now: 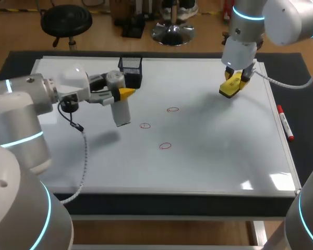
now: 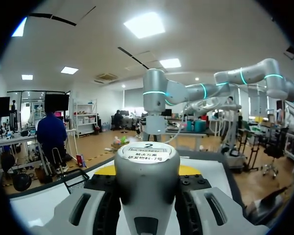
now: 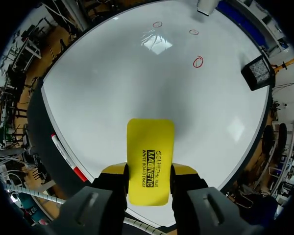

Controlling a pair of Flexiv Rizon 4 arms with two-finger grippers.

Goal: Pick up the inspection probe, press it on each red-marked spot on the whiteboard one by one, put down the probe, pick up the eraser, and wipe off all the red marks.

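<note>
Left tool is clamped on the probe, yellow tips on either side where the grey head meets the white body. The probe is held off the whiteboard, tilted, its white end toward the board, beside the basket and to the left of the three red marks. Its tip touches none of them. In the left wrist view the round grey head fills the gap between the fingers. The probe looks stiff, smooth and round-bodied. My guess is moderate weight, and that it could roll or slide back through the pads once pressed down, so the hold near the head, square across the barrel, seems right. Right tool is closed on the eraser, pinching its long sides near the middle, with about half its length sticking out ahead of the fingers. The eraser sits at the board's far right corner, well apart from the marks; I cannot tell whether it touches the board. It reads as a light, hard plastic shell, not fragile, with slick sides. With the grip near the middle it should hold fairly steady under wiping drag. A marker lies along the board's right edge, untouched.
</note>
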